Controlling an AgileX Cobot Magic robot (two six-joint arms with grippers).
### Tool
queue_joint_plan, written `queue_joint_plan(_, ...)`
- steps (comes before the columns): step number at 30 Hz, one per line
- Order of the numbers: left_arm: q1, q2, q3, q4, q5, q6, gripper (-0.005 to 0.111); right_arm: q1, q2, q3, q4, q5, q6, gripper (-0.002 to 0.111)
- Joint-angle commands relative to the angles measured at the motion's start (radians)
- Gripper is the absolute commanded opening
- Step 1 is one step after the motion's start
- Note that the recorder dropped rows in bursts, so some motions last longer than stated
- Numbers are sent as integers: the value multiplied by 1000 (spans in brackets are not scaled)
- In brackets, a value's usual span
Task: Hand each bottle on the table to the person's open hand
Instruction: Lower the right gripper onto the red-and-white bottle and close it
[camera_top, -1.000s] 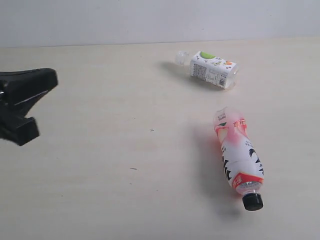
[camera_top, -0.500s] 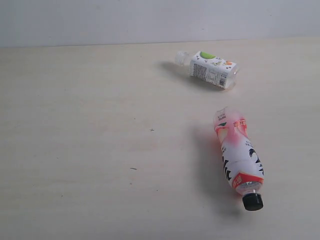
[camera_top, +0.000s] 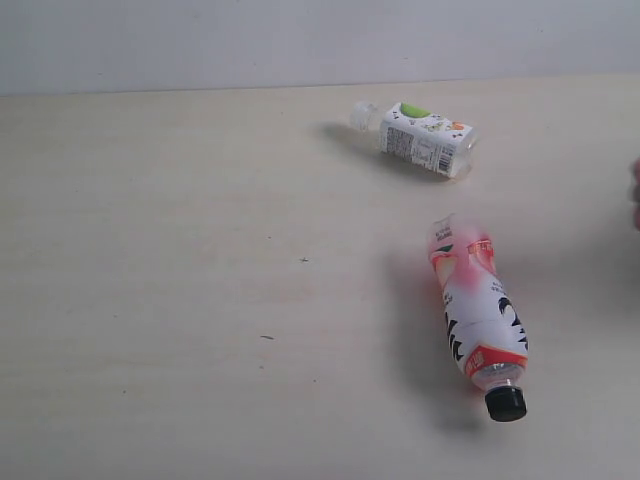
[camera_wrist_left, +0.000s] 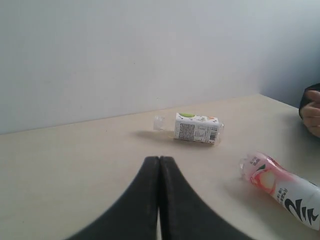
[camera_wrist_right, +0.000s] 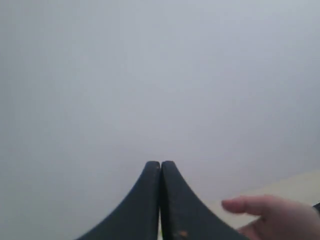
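Observation:
Two bottles lie on their sides on the beige table (camera_top: 160, 250). The pink-white bottle with a black cap (camera_top: 478, 310) rests at the front right, cap toward the near edge; it also shows in the left wrist view (camera_wrist_left: 285, 187). The small clear bottle with a green-white label (camera_top: 420, 137) lies at the back, seen too from the left wrist (camera_wrist_left: 196, 128). The person's hand (camera_top: 636, 195) just peeks in at the right edge; it appears with a black cuff (camera_wrist_left: 312, 111) and with fingers out (camera_wrist_right: 270, 215). My left gripper (camera_wrist_left: 159, 159) is shut and empty. My right gripper (camera_wrist_right: 160, 163) is shut and empty, raised toward the wall.
A plain grey-white wall (camera_top: 300, 40) runs behind the table's far edge. A few tiny dark specks (camera_top: 303, 260) mark the tabletop. Neither gripper shows in the exterior view.
The black left gripper that showed at the left edge one second ago has drawn out of the exterior view. The person's hand has come in at the right edge. The bottles have not moved.

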Motion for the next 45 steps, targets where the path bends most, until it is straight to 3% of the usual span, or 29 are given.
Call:
queue_joint_plan(1, 3, -6, 5, 0, -4, 3, 0, -3, -6, -38, 33, -107, 114, 0)
queue_joint_plan(5, 3, -6, 5, 0, -4, 3, 0, -3, 93, -271, 33, 62, 63, 0)
queue_joint_plan(10, 3, -6, 5, 0, -4, 3, 0, -3, 422, -603, 33, 325, -101, 0)
queue_joint_plan(17, 3, -6, 5, 0, -4, 3, 0, -3, 985, -1109, -81, 1103, -152, 0)
queue_joint_plan(21, 3, -6, 5, 0, -4, 3, 0, -3, 1220, -1227, -81, 1382, -269, 0)
queue_joint_plan(25, 3, -6, 5, 0, -4, 3, 0, 23, 1332, -1198, -26, 1382, -271, 0)
queue_joint_plan(34, 3, -6, 5, 0, -4, 3, 0, 257, 1357, -1018, -28, 1287, -187, 0)
queue_joint_plan(39, 3, -6, 5, 0, -4, 3, 0, 270, 1357, -1007, -31, 1258, -185, 0)
queue_joint_plan(45, 3, -6, 5, 0, -4, 3, 0, 270, 1395, -1007, -24, 1238, -185, 15)
